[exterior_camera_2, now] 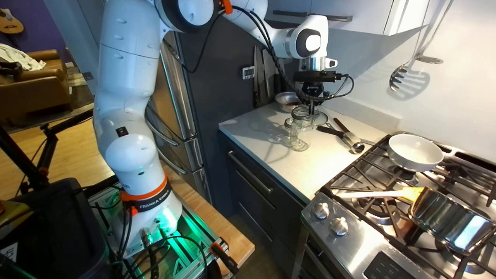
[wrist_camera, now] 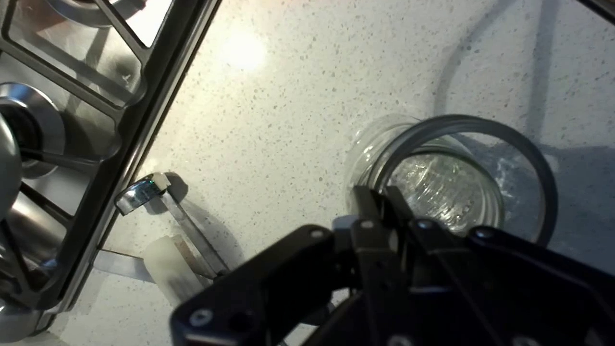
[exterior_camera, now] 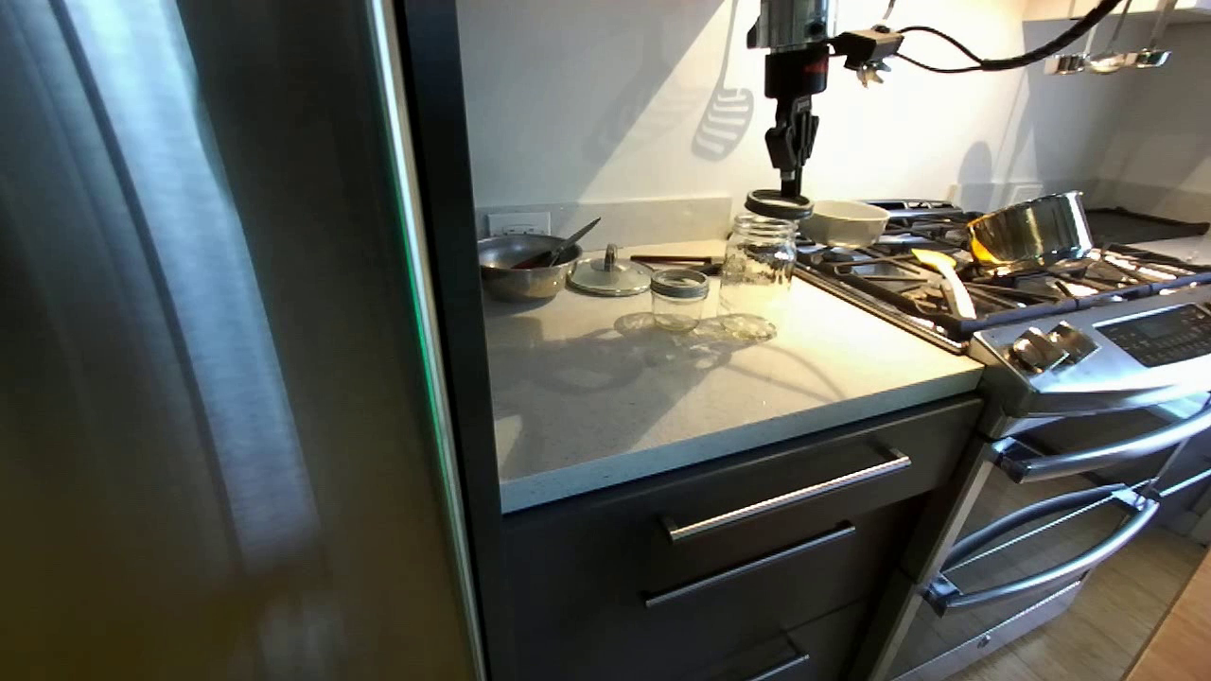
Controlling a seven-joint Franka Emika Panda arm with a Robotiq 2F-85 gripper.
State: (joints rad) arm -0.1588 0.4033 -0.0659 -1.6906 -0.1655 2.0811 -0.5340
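The black band [exterior_camera_2: 154, 202] low on the arm [exterior_camera_2: 128, 89] reads "FRANKA EM". The timer [exterior_camera_2: 248, 73] beyond the arm is too small to read.

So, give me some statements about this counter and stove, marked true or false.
1. The gripper holds a ring at the top of the tall jar. True.
2. The short jar stands on the counter beside the tall jar. True.
3. The white bowl stands on the counter. False: the white bowl stands on the stove.
4. The tall jar lies on its side. False: it stands upright.
5. A shiny pot is on the stove. True.
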